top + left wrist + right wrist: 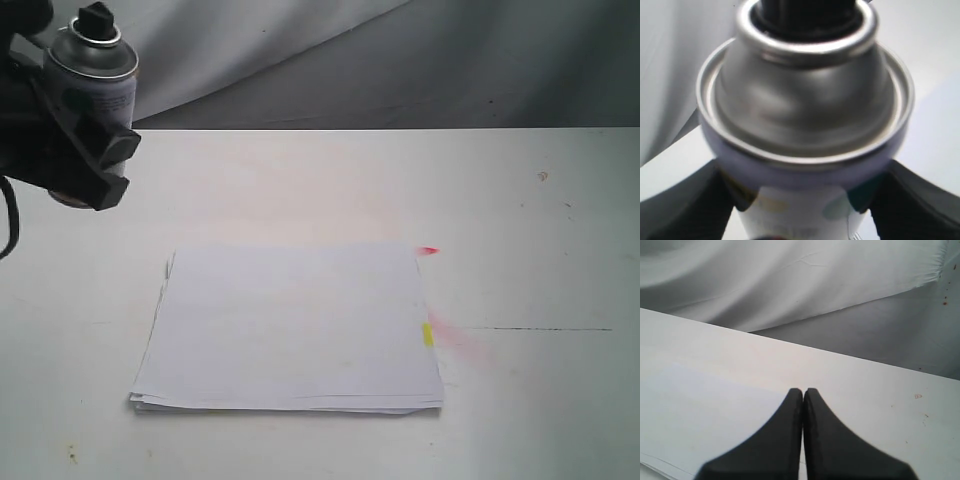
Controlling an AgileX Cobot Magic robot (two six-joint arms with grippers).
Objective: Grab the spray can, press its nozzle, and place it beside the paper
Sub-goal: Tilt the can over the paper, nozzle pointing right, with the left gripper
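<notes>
The spray can (92, 80) hangs in the air at the far upper left of the exterior view, upright, its silver shoulder and black nozzle (97, 20) on top. My left gripper (85, 140) is shut on the can's body below the shoulder. In the left wrist view the can (805, 100) fills the frame, with a black finger on each side of the label and the nozzle (805, 15) partly cut off. The paper (290, 325) lies flat in the middle of the table with a yellow tab (428, 335) and a red mark (428, 250). My right gripper (803, 392) is shut and holds nothing, with the paper (700, 415) ahead of it to the left; the exterior view does not show it.
The white table (540, 230) runs to a grey cloth backdrop (400, 60). A pink spray stain (465, 345) and a thin dark line (540, 329) mark the table right of the paper.
</notes>
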